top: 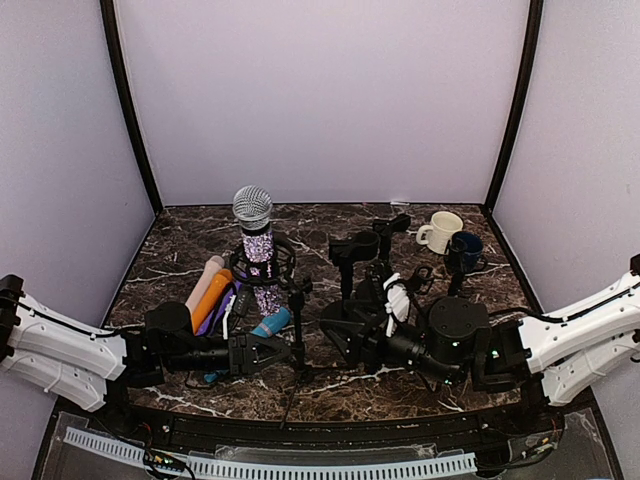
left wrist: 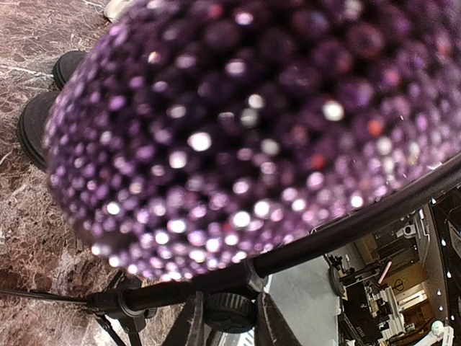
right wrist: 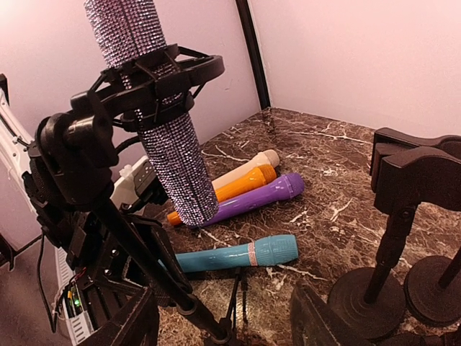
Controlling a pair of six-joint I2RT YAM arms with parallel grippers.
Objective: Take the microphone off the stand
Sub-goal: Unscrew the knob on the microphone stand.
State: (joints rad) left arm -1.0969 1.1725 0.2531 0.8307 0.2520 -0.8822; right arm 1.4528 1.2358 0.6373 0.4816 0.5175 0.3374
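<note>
The microphone (top: pixel 257 248) has a silver mesh head and a purple rhinestone body. It stands upright in the black shock mount (top: pixel 276 262) of a tripod stand (top: pixel 297 320). In the left wrist view its body (left wrist: pixel 252 115) fills the frame above the stand's black tube (left wrist: pixel 360 220). My left gripper (top: pixel 283 352) (left wrist: pixel 229 317) is shut on the stand's knurled knob (left wrist: pixel 232 310) under that tube. My right gripper (top: pixel 342 338) (right wrist: pixel 227 328) is open and empty, low beside the stand's pole (right wrist: pixel 130 238), facing the microphone (right wrist: pixel 166 144) and its mount (right wrist: pixel 155 79).
Loose microphones lie left of the stand: cream (right wrist: pixel 241 169), orange (right wrist: pixel 230 186), purple (right wrist: pixel 252 200) and teal (right wrist: pixel 238 256). Other black stands (top: pixel 360 250) (right wrist: pixel 400 216) stand mid-table. A cream mug (top: pixel 440 231) and a dark blue mug (top: pixel 463 250) sit at the back right.
</note>
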